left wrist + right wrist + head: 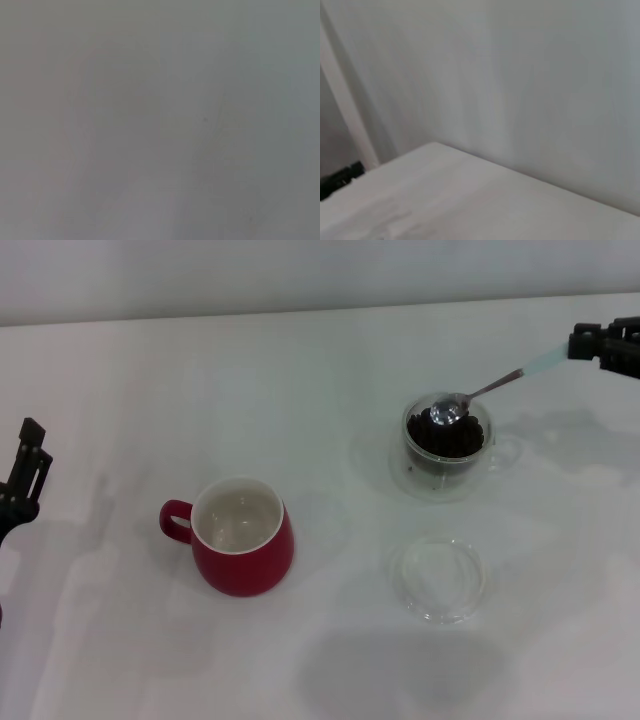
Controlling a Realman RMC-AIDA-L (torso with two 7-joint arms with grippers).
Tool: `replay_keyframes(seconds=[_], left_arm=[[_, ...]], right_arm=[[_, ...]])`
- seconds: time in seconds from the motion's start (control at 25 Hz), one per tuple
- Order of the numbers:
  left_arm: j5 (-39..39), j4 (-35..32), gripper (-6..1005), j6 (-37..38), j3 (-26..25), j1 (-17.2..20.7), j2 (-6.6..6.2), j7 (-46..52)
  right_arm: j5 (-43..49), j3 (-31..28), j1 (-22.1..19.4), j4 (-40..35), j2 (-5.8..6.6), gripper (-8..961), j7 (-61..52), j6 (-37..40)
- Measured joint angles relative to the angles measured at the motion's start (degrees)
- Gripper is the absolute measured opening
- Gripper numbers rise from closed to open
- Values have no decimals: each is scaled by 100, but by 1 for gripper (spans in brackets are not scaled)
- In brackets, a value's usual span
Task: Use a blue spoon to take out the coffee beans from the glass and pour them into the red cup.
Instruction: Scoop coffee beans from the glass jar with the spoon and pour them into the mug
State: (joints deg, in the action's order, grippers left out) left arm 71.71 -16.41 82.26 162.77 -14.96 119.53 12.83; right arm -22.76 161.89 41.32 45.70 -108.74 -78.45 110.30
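You have a plain white table (150, 370) filling the frame. On it, the red cup (240, 537) stands at lower centre-left, the glass (447, 445) of coffee beans (455, 438) sits at upper right, and a flat clear glass saucer (439, 578) lies below it, apart.

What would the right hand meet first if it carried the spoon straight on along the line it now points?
Probably the coffee beans in the glass: the right hand holds the blue spoon, whose bowl sits at them.
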Motion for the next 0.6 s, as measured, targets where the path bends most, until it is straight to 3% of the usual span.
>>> replay_keyframes(seconds=[0.28,0.6], left_arm=[[0,3,711,0,0,-42,0,0],[1,-3,711,-4,0,-51,0,0]], right_arm=[[199,0,21,28,-129,161,181,-328],[267,0,32,28,-186,165,226,-448]])
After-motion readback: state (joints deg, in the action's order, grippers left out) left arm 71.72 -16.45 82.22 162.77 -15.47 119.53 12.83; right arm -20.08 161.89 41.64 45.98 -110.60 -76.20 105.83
